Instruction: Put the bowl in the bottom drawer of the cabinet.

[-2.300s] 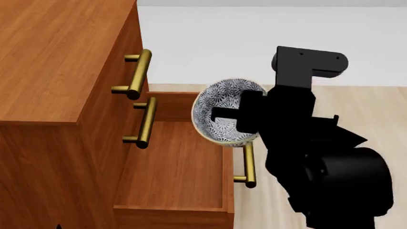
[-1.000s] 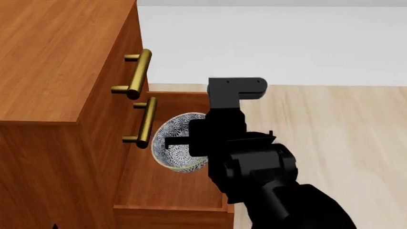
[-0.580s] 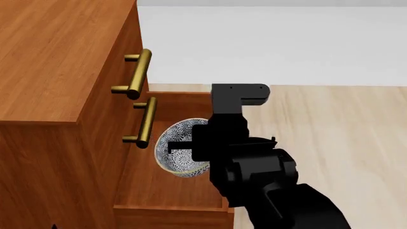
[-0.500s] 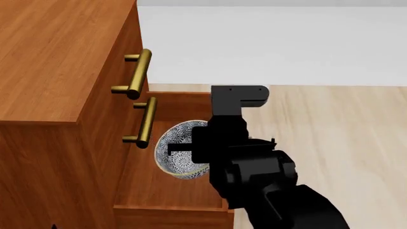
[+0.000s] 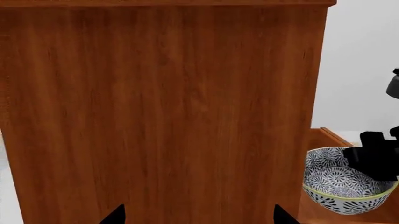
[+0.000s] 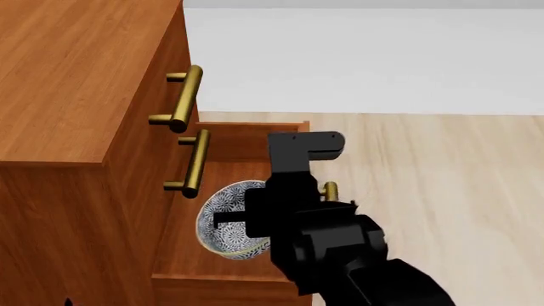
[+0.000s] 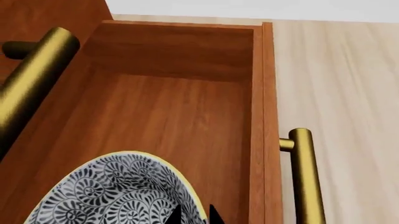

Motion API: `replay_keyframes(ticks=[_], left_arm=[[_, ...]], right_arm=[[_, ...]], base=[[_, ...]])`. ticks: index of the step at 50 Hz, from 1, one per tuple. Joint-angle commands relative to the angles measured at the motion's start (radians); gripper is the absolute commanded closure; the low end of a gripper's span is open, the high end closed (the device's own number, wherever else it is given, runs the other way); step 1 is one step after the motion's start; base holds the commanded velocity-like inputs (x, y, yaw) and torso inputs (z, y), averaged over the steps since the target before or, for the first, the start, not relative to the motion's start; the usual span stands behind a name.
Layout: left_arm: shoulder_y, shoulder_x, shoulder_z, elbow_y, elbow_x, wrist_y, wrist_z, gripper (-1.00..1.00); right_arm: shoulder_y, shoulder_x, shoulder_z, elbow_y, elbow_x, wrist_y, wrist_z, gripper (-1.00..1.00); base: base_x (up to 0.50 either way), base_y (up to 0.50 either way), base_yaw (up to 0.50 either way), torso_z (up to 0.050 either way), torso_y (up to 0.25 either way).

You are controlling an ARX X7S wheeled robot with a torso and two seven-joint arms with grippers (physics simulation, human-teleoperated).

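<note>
My head camera looks forward and steeply down past the cabinet (image 6: pixel 76 95) top and front, into the open bottom drawer (image 6: pixel 229 255). My left wrist camera sits low and close, facing the cabinet's plain side panel, which fills most of its frame; the bowl (image 5: pixel 339 186) shows at one edge. My right wrist camera looks from close above into the drawer, the bowl partly cut off at the frame's edge. All three views share the bowl and the drawer.
</note>
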Motion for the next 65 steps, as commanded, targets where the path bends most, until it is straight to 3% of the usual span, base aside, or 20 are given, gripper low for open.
replay_keyframes(ticks=[1,43,44,65], left_arm=[[0.001,-0.003,-0.002,-0.003,-0.006,0.005,-0.001,-1.0],[-0.005,-0.008,0.007,-0.013,-0.013,0.005,-0.008,-1.0],[-0.004,-0.008,0.007,-0.012,-0.013,0.005,-0.009,-1.0],[-0.005,-0.012,0.008,-0.012,-0.016,0.007,-0.013,-1.0]], right_arm=[[-0.012,0.0,0.015,-0.013,-0.015,0.004,-0.007,1.0],[-0.039,0.0,-0.012,0.012,0.12,0.013,-0.062,1.0],[-0.04,0.0,-0.011,0.012,0.121,0.012,-0.06,-1.0],[-0.03,0.0,-0.005,0.005,0.089,0.002,-0.053,-1.0]], base=[[0.0,0.0,0.0,0.0,0.0],[0.0,0.0,0.0,0.0,0.0],[0.0,0.0,0.0,0.0,0.0],[0.0,0.0,0.0,0.0,-0.001]])
